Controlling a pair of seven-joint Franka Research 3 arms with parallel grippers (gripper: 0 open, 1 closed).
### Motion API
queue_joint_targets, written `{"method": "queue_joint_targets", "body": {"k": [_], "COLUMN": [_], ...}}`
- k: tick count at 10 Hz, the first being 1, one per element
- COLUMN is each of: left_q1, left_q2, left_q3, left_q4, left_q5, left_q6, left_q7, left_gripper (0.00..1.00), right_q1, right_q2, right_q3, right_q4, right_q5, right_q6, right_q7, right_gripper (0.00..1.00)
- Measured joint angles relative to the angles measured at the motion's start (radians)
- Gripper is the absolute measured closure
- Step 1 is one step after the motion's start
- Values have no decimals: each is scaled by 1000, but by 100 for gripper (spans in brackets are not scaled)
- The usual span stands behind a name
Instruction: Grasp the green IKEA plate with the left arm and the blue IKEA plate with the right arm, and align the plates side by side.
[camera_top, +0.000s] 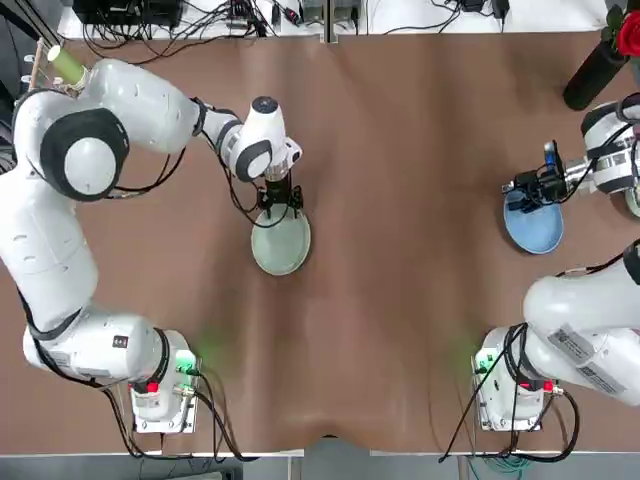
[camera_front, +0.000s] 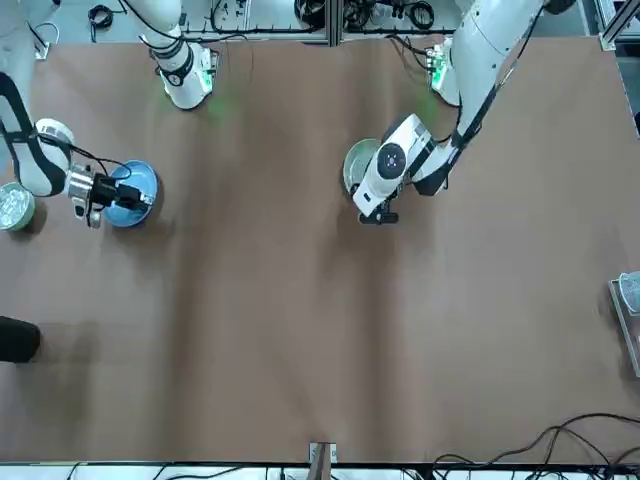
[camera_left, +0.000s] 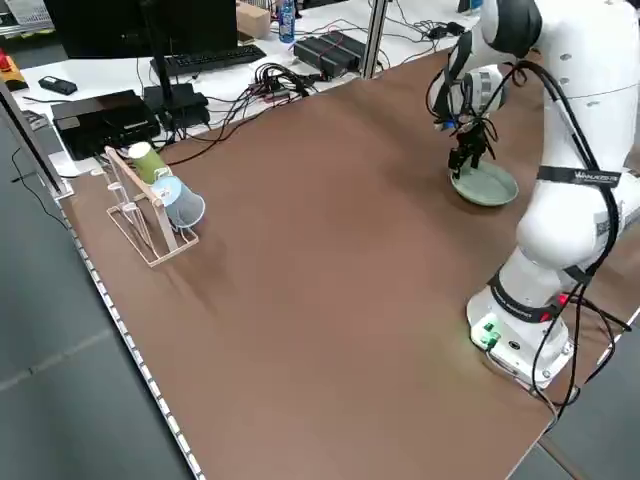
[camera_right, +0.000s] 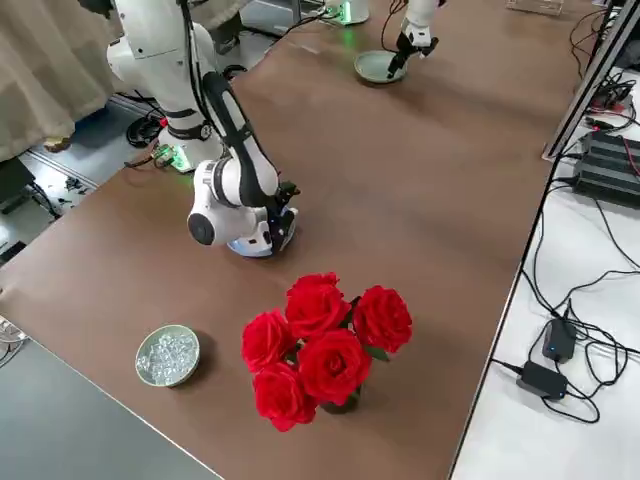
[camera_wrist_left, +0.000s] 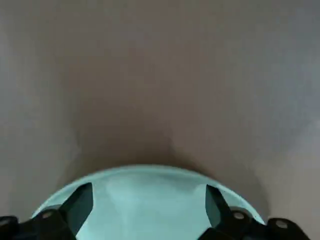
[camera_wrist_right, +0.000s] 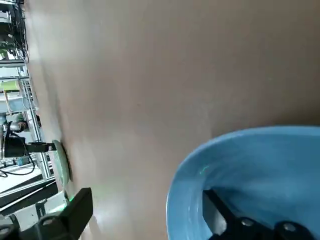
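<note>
The pale green plate (camera_top: 282, 248) lies flat near the table's middle, also seen in the front view (camera_front: 353, 166) and the left side view (camera_left: 487, 187). My left gripper (camera_top: 278, 205) hangs over its far rim, pointing down. In the left wrist view its fingers (camera_wrist_left: 80, 205) stand wide apart and open above the green plate (camera_wrist_left: 150, 200). The sky-blue plate (camera_top: 535, 228) lies at the right side. My right gripper (camera_top: 525, 187) is open at its rim. One of its fingers (camera_wrist_right: 220, 212) is inside the blue plate (camera_wrist_right: 260, 165) and the other is outside.
A black vase (camera_top: 595, 70) of red roses (camera_right: 320, 340) stands at the far right corner. Beside the right arm sits a dish of clear beads (camera_right: 167, 355). At the far left edge a wooden rack with cups (camera_left: 150, 205) stands. Bare brown table (camera_top: 420, 250) separates the plates.
</note>
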Motion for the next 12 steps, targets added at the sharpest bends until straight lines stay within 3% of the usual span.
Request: {"method": "queue_joint_targets", "body": {"k": [4,8,12], "left_q1": [-16,-171,-208], "left_q2": [84,168,252], "left_q3": [13,145,160], "left_q4": [145,352,509], "left_q5": [49,52,52], "left_q6": [0,0,0], "left_q7": [0,0,0], "left_gripper": [0,0,0], "right_q1": [84,199,316], "right_q2": [8,14,18], "right_q3": [4,6,7], "right_q4": [0,1,2], "right_q5": [84,211,336], "right_q6": [1,6,18], "right_q7": [-2,-4,-6], "right_gripper": [2,2,2]}}
